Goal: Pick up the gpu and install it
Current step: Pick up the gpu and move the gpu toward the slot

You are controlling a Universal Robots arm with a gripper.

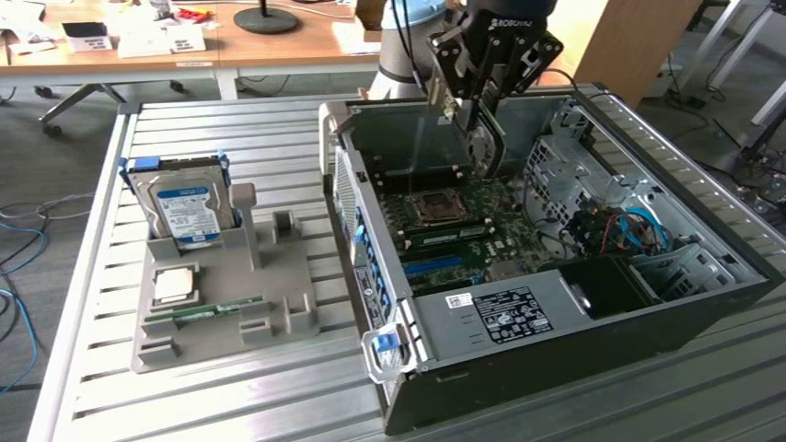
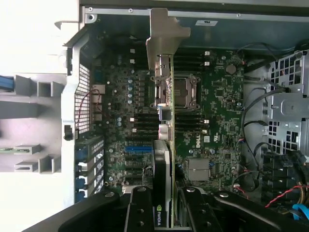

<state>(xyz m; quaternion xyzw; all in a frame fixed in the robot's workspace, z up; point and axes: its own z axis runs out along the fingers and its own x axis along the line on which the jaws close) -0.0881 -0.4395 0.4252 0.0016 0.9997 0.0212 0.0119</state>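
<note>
One open computer case [image 1: 553,387] held the motherboard [image 1: 479,230], over whose far part the gripper [image 1: 477,106] clamped its jaws on the upright gpu [image 1: 487,143], while a grey holder [image 1: 283,295] at the exterior view's left carried a hard drive [image 1: 184,207], a chip [image 1: 175,284] and a memory stick [image 1: 215,311].

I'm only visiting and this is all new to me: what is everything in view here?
slatted table: one, silver-grey, under everything
computer case: one, black, open, on the table
motherboard: one, green, inside the case
parts holder: one, grey, on the table at the exterior view's left of the case
hard drive: one, silver with blue-white label, upright in the holder
processor chip: one, silver, flat in the holder
memory stick: one, green, lying in the holder
desk: one, wooden, behind the table
gpu: one, dark with silver bracket, on edge above the motherboard
gripper: one, black, shut on the gpu
</note>
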